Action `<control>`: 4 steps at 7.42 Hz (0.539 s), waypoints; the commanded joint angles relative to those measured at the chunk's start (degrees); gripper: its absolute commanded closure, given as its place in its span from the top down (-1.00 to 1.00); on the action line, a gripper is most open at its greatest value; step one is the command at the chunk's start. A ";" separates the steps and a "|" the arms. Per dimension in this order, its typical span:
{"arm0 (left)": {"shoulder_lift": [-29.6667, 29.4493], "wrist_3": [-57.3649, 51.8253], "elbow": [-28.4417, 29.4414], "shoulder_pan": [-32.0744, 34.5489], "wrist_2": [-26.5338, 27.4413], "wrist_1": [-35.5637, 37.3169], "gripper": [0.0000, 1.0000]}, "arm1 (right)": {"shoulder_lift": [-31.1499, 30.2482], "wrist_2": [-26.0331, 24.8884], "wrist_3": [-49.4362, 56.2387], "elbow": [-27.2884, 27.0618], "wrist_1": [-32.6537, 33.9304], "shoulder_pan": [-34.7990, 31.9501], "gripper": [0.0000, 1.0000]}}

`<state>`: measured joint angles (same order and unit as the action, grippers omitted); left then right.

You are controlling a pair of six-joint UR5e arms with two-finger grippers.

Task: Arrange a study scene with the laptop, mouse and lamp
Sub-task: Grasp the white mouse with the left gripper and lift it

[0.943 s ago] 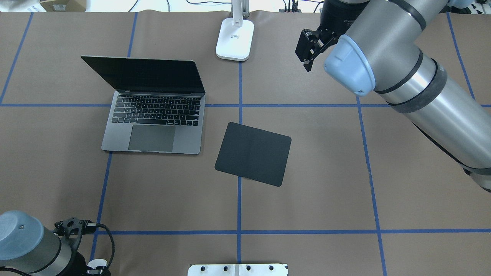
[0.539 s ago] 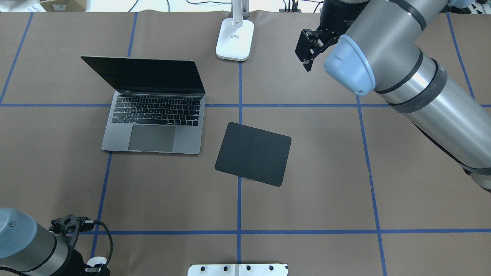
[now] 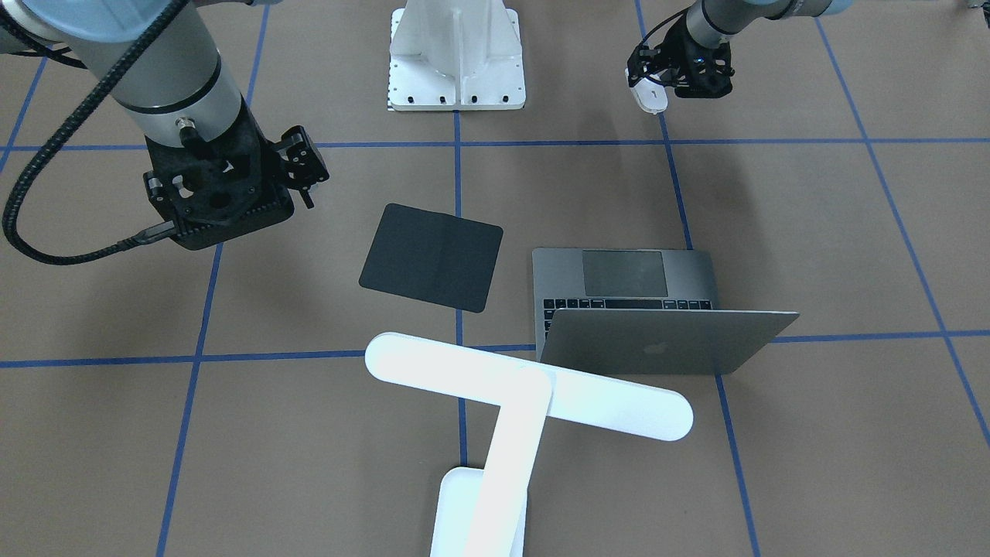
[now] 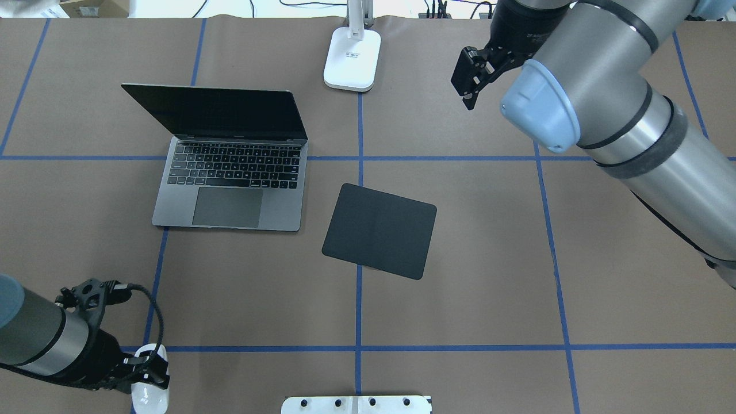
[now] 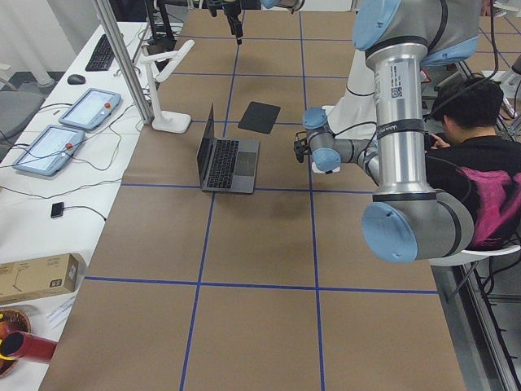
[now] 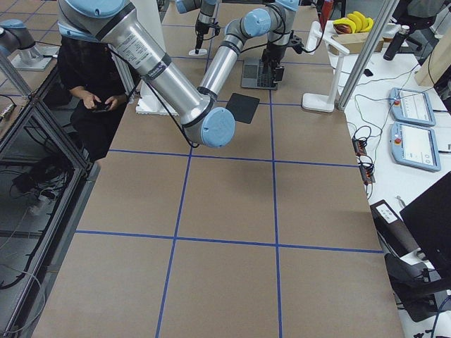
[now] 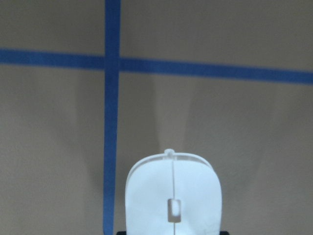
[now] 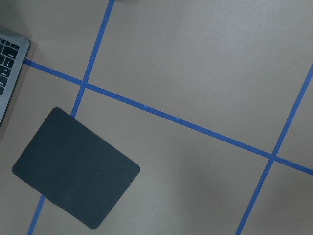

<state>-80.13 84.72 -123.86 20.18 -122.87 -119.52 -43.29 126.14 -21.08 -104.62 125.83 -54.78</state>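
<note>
The laptop stands open and the lamp is off. The left tool grips the mouse at the near tabletop edge, not yet placed. The right tool hangs empty, open.

The table is covered in matt brown paper crossed by blue tape. The laptop is brushed grey metal with a glossy dark screen, and at its 4 o'clock the pad looks matt black. The mouse and lamp are smooth white plastic.
</note>
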 commanded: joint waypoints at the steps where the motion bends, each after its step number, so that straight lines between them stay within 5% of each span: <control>1: -9.29 -1.49 1.68 3.10 -0.18 3.91 0.24 | -4.07 0.07 -0.10 -3.31 0.03 -1.80 1.00; 4: -29.33 -7.88 8.70 8.89 -0.18 18.41 0.24 | -4.78 0.60 -0.45 -3.58 0.12 -3.31 1.00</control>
<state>-102.21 79.89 -117.99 26.50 -123.01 -106.41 -47.68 126.42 -21.30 -108.08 125.91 -57.32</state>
